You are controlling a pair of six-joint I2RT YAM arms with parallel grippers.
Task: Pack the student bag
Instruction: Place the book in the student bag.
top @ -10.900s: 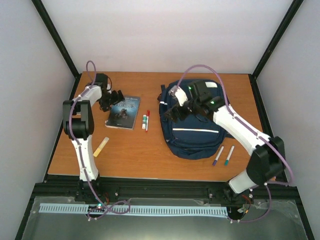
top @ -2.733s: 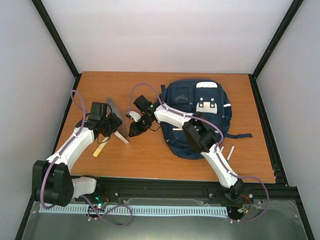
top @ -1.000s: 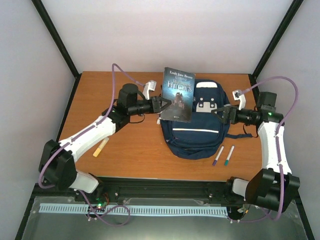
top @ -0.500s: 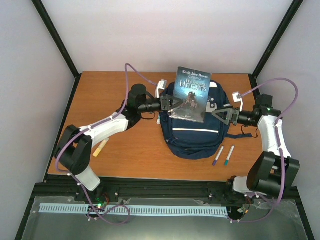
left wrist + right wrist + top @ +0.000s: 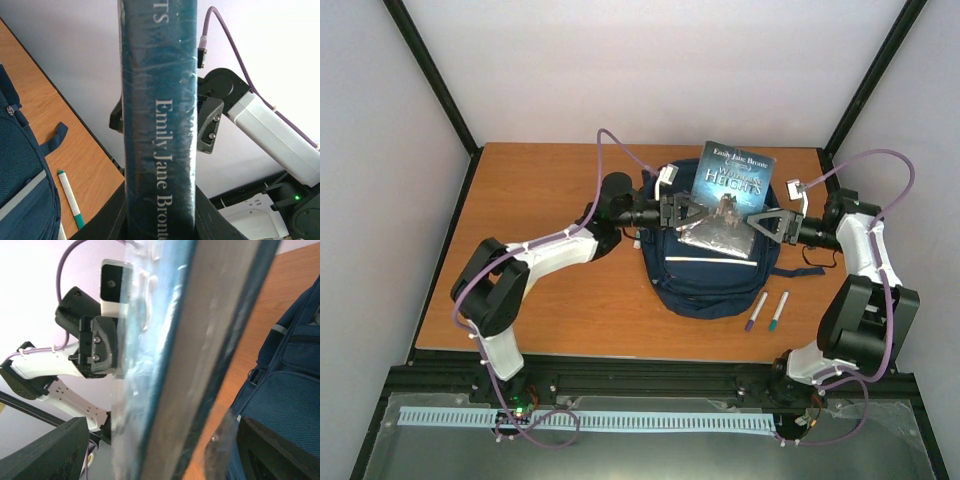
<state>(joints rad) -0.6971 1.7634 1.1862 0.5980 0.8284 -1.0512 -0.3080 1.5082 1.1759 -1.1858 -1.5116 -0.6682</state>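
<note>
- Student bag (image 5: pixel 705 280), a large navy blue fabric backpack with a thin white stripe, lies flat on the orange-brown wooden table (image 5: pixel 550 180). It sits right of the middle and reaches toward the far edge, front side up.
- Just off the bag's near right corner, a purple-capped white marker pen (image 5: pixel 757 311) and a teal-capped white marker pen (image 5: pixel 778 311) lie side by side, not yet packed.
- Over the bag's far half hangs a dark teal glossy paperback book (image 5: pixel 730 195), raised on edge with its cover facing up and toward the near edge. It is probably held there to go into the bag.
- Left pincer (image 5: pixel 688 213) is clenched on the book's spine edge and carries it.
- Right pincer (image 5: pixel 767 222) gapes wide, its jaws straddling the opposite page edge, likely to steady the book or take it over. Whether a pad touches the book cannot be told.
</note>
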